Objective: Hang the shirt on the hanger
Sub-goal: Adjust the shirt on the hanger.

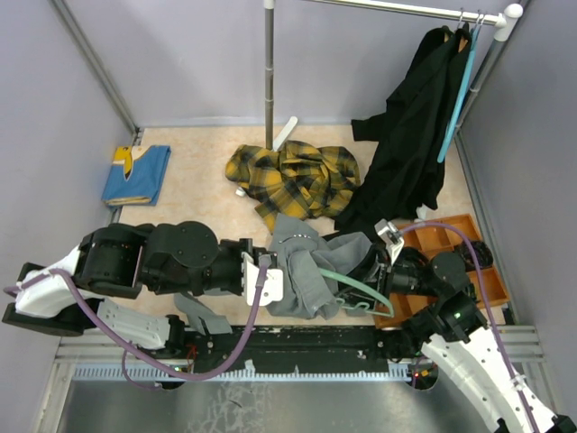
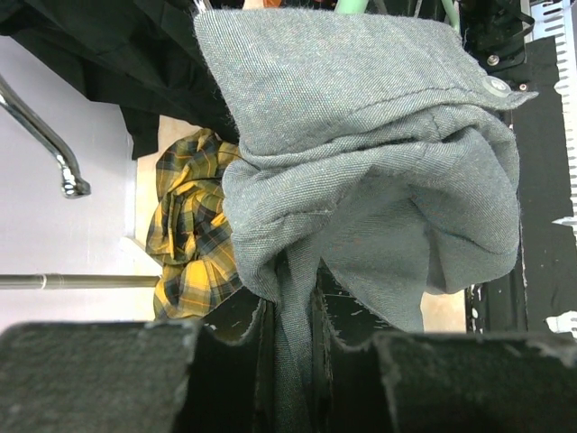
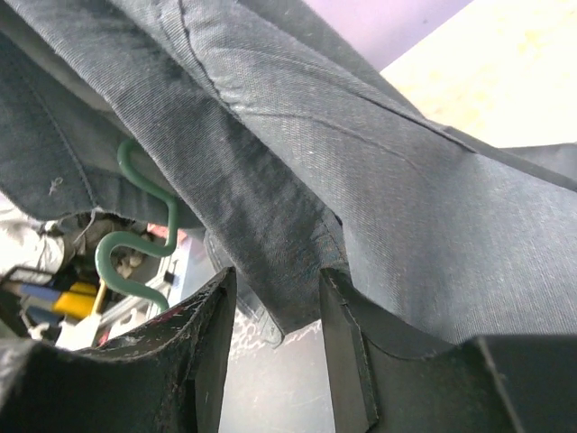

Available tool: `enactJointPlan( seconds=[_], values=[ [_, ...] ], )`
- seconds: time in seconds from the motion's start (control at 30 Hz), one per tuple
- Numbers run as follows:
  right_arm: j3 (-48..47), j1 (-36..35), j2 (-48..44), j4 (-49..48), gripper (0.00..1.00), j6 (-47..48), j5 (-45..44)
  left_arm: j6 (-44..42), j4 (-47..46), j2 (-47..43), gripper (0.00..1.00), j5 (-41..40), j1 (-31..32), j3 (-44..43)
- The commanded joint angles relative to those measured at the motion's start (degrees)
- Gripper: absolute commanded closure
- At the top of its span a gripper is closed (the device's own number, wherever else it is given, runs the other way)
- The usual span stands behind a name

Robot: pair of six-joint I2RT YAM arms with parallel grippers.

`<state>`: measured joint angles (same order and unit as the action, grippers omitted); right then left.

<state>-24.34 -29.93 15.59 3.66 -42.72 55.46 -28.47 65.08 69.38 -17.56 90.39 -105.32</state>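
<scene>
Left gripper (image 2: 293, 361) is clamping the gray shirt (image 2: 361, 180); right gripper (image 3: 275, 361) is straddling a fold near the hanger (image 1: 359, 282), grasp unclear.

My left arm (image 1: 171, 257) is bulky black housings over a white base link; my right arm (image 1: 451, 316) is black joints above a white shell. A purple cable (image 1: 255, 311) loops along each, and my fingers (image 2: 99, 379) are black, scuffed grey.

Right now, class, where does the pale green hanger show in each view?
Top external: hanger low centre-right, poking from the grey shirt.
Left wrist: hanger as green slivers at the top edge.
Right wrist: hanger, wavy, left of centre.
Shared landmark: grey shirt, in all three.
</scene>
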Motion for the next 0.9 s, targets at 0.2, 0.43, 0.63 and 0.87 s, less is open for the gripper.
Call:
enactJointPlan(
  seconds=[0.2, 0.43, 0.63, 0.87],
  values=[
    [3.7, 0.2, -6.7, -6.3, 0.59, -14.3, -9.6, -1.0, -6.7, -1.9, 1.0, -2.7, 0.0, -2.3],
    [8.6, 0.2, -13.3, -12.2, 0.51, -26.2, -12.9, -1.9, -9.0, -2.2, 1.0, -4.4, 0.0, -0.4],
    [9.9, 0.2, -15.3, -9.9, 0.53, -28.7, -13.7, -2.6, -10.3, -1.7, 1.0, -5.1, 0.0, 0.0],
    [11.5, 0.2, -15.6, -10.5, 0.5, -30.2, -13.7, -3.3, -10.8, -1.4, 1.0, -5.9, 0.0, 0.0]
  ],
)
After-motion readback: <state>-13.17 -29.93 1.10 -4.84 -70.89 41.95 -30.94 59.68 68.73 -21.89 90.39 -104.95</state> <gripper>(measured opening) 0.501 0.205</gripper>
